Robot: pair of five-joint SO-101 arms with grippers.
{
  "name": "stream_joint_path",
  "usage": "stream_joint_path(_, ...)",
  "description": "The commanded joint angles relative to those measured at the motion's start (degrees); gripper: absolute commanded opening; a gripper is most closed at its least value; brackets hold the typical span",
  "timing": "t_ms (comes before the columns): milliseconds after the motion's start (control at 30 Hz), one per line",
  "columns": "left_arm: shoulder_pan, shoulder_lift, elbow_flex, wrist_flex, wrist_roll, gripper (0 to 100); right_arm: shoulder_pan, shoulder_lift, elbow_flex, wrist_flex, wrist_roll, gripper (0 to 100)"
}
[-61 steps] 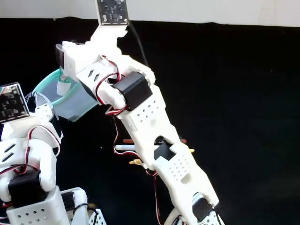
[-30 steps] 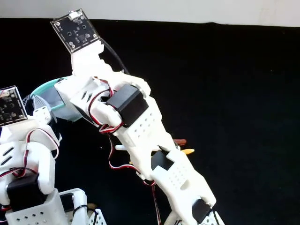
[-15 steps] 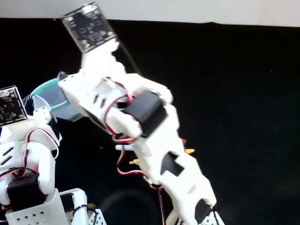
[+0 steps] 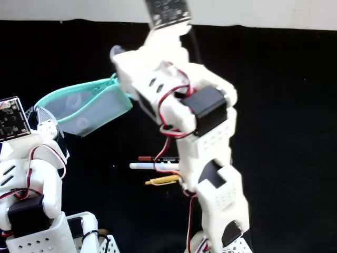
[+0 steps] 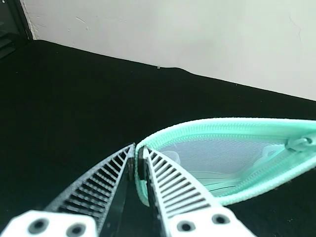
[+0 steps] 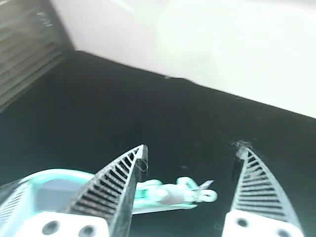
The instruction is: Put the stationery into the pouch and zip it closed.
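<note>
1. In the high view the pouch point(image 4: 87, 108) is held between the two arms over the black table point(image 4: 284, 105). Its long axis runs from about 8 o'clock up to 2 o'clock.
2. The left gripper point(image 4: 43, 113) is at the pouch's 8 o'clock end and the right gripper point(image 4: 120, 79) is at its 2 o'clock end.
3. This view alone shows the stationery, which lies on the table at about 5 o'clock from the pouch. There is a dark red pen point(image 4: 151, 158), a white pen point(image 4: 148, 166) and a yellow pen point(image 4: 160, 181), side by side, with their far ends hidden behind the right arm.
4. The left wrist view gives the grip. The ribbed fingers point(image 5: 165, 180) of the left gripper point(image 5: 138, 157) are pinched narrow on the end of the pouch point(image 5: 227, 148).
5. It also shows the pouch mouth gaping, with a mint zipper band around a fine white mesh wall. The zipper pull point(image 5: 298, 143) sits at the far end.
6. In the right wrist view the right gripper point(image 6: 192, 148) has its fingers spread wide.
7. The zipper pull point(image 6: 180, 192) lies between them, seemingly not touched by either, though the blur leaves this uncertain.
8. The pouch point(image 6: 44, 183) trails away beside one finger.
</note>
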Motion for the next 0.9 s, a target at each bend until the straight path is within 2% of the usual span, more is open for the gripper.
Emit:
stream_joint_path(0,-0.1,0.5,0.9,0.4,0.2,1,4.5,-4.8,-4.5,0.8,7.4,25.5)
stream_joint_path(100,-0.1,0.5,0.9,0.4,0.2,1,6.8,-8.0,-4.4,0.8,11.0,22.5)
stream_joint_path(267,-0.1,0.5,0.9,0.4,0.2,1,10.4,-13.7,0.2,0.8,11.1,22.4)
stream_joint_path(633,-0.1,0.5,0.9,0.4,0.2,1,11.5,-36.0,45.6,0.6,11.6,22.4)
stream_joint_path(867,-0.1,0.5,0.9,0.4,0.2,1,11.2,-46.2,70.1,0.5,20.9,22.4)
